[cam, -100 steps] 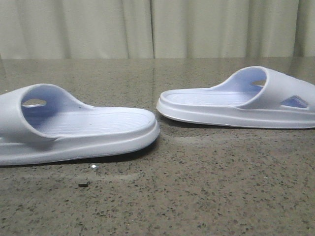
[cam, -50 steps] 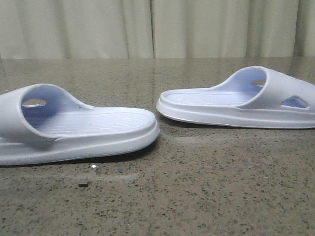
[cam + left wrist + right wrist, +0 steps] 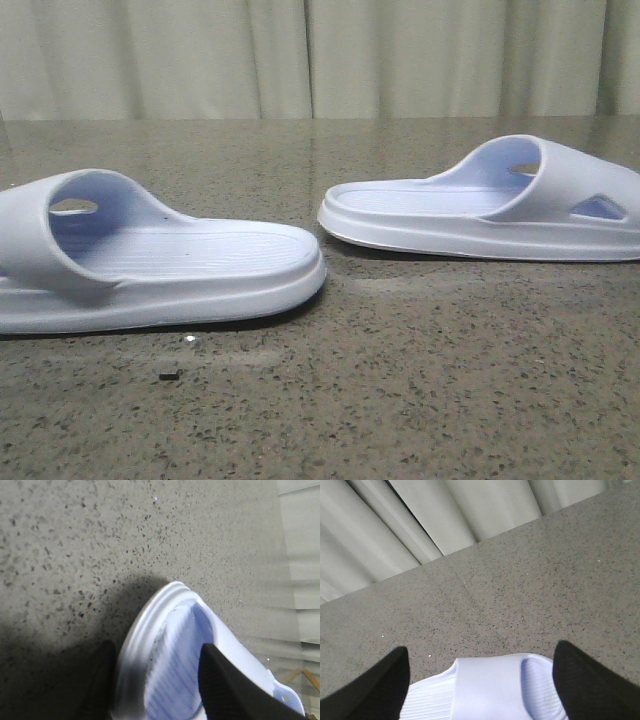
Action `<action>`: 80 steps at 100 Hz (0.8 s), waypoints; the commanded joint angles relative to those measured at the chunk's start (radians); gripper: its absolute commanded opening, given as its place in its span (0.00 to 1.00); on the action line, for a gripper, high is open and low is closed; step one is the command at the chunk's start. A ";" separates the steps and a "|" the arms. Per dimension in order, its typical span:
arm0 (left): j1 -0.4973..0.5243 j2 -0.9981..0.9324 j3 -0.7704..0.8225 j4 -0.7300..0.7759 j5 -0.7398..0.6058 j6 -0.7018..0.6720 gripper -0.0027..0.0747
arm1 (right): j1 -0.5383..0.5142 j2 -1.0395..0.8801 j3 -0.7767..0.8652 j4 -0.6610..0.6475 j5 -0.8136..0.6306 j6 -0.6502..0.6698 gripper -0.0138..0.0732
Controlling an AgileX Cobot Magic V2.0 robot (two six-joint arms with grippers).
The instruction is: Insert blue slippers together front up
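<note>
Pale pleated curtains [image 3: 300, 55] hang behind a speckled grey stone table [image 3: 400, 400]. Both blue slippers [image 3: 160, 265] lie flat, heels nearly meeting mid-table. The left gripper [image 3: 157, 680] straddles one slipper's end, fingers apart; the right gripper [image 3: 480, 680] hovers wide open above the other.

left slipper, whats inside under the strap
In the front view, the left slipper shows only its ribbed pale blue footbed under the strap, plus a side cut-out on the far wall. The toe end is out of frame, so anything there is unseen.
</note>
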 commanded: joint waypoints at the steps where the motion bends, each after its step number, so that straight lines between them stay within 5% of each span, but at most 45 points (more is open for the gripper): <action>1: -0.001 0.010 -0.008 -0.014 0.009 -0.003 0.33 | -0.007 0.009 -0.037 0.013 -0.074 0.003 0.75; 34: -0.001 0.010 -0.008 -0.014 -0.034 -0.001 0.06 | -0.007 0.009 -0.037 0.013 -0.072 0.003 0.75; 80: -0.001 0.004 -0.008 -0.079 -0.043 0.018 0.06 | -0.007 0.009 -0.037 0.013 -0.067 0.003 0.75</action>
